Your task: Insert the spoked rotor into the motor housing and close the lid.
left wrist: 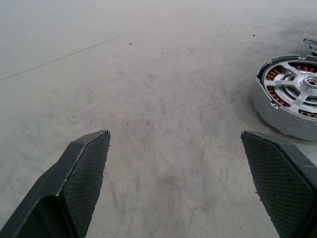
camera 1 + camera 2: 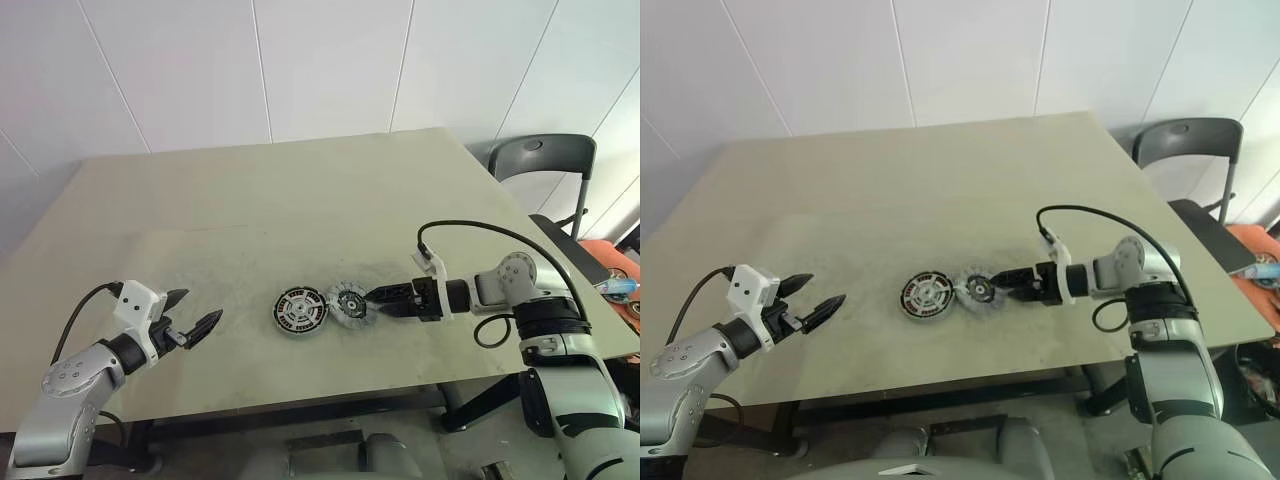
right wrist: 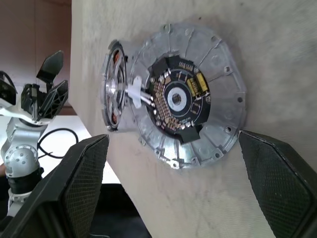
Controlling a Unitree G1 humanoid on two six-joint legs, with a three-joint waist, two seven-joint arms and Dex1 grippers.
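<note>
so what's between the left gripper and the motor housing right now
Nothing: bare table runs from the open left gripper to the motor housing, clearest in the left wrist view. The lid lies beyond the housing, by the right gripper.

Lit evenly and brightly from overhead, with no hard glare on the table [image 2: 300, 190]. Cast only soft, short shadows under the motor housing [image 2: 300, 311] and the lid [image 2: 350, 303]. Rendered sharp in both head views, with mild bending of straight lines toward the edges. Kept the near fingers [image 1: 81, 183] sharp in the wrist views; caught dull highlights on the lid's metal.
</note>
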